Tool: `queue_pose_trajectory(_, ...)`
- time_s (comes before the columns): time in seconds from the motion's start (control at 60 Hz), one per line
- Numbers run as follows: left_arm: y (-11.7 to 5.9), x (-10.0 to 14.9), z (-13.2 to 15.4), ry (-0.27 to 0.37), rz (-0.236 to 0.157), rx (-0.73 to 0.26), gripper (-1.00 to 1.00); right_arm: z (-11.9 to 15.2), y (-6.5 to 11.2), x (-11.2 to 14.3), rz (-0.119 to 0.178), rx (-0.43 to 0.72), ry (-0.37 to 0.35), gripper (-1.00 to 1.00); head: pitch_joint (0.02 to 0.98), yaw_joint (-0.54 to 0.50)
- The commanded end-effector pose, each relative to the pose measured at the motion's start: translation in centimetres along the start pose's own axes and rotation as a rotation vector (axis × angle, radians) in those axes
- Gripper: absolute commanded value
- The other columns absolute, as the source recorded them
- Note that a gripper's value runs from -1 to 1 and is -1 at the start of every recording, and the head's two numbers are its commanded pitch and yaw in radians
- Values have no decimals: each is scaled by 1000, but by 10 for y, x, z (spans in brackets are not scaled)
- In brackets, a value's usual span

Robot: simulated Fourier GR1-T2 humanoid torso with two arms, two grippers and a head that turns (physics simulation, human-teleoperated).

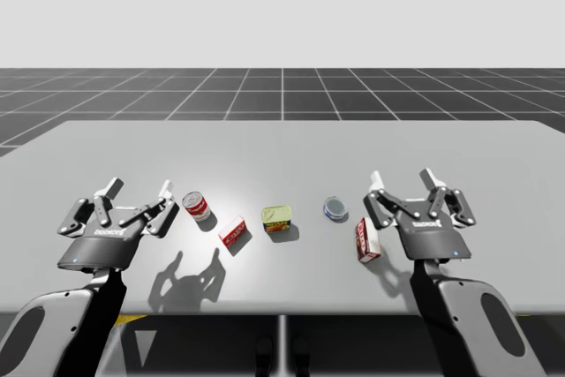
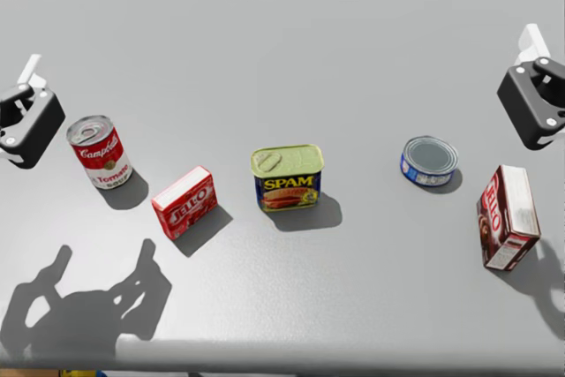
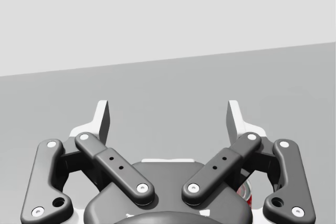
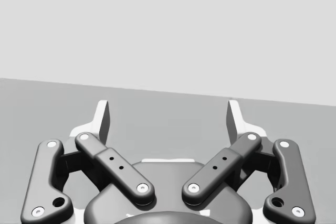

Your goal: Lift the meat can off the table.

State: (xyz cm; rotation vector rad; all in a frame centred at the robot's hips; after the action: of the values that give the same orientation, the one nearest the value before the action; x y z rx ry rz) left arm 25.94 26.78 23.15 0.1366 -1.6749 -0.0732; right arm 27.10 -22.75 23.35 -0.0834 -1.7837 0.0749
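The blue-and-yellow rectangular metal meat can is standing near the middle of the grey table, well apart from both jaws. My left gripper and right gripper are hovering wide open, gripping nothing.

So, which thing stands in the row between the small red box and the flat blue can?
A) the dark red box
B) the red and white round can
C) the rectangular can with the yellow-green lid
C: in the head view the meat can, rectangular with a yellow-green lid, stands between the small red box and the flat blue can.
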Motion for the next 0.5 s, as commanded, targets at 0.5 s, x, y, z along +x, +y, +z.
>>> queue_pose_trajectory(0.5, -2, -2, 0, 5, -6, -12, -1000, 65, 98, 17, -54, 191, 139, -1000, 831, 42)
